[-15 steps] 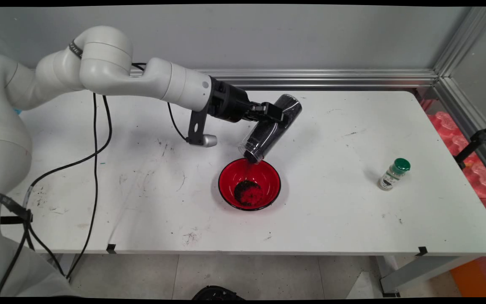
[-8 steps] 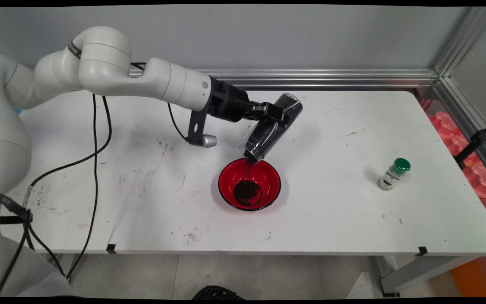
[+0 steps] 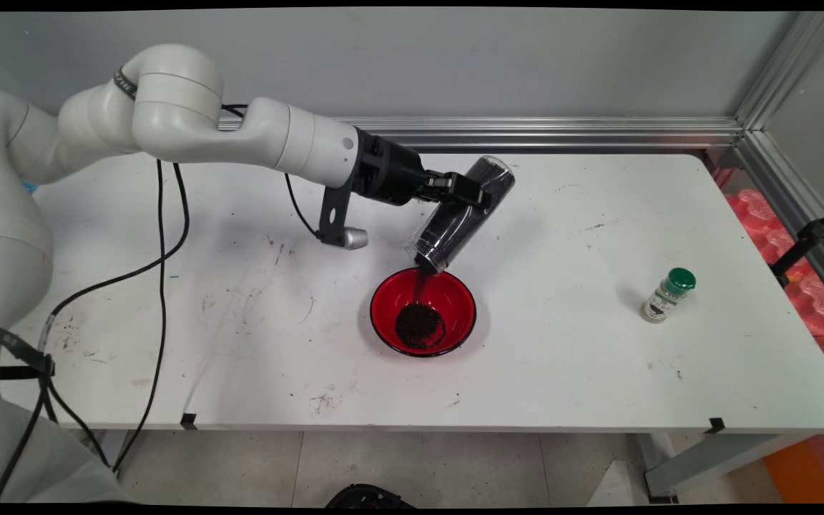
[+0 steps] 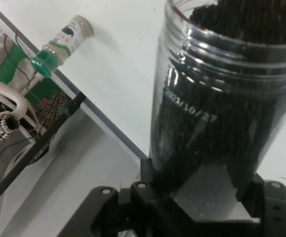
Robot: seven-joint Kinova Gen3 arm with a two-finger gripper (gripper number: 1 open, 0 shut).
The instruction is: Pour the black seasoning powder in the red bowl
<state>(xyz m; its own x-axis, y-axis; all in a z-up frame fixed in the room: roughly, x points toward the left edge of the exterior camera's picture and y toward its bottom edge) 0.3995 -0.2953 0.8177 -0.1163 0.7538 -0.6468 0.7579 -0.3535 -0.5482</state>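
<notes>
My gripper [image 3: 471, 200] is shut on a clear plastic jar [image 3: 458, 218] full of dark grains, held tilted with its open mouth down over a red bowl [image 3: 455, 322]. A thin stream of grains falls from the mouth into the bowl, where a dark heap [image 3: 420, 325] lies. In the hand view the jar [image 4: 222, 94] fills the right half, clamped between the fingers [image 4: 150, 170] of my gripper [image 4: 202, 190], with a printed date on its wall.
A small spice bottle with a green cap [image 3: 667, 295] stands at the table's right side; it also shows in the hand view [image 4: 59, 43]. Black cables [image 3: 162, 286] hang from the arm on the left. An aluminium rail [image 3: 562, 132] runs along the table's back edge.
The jar has tipped slightly more and the grain heap in the bowl has grown. The arm has barely moved.
</notes>
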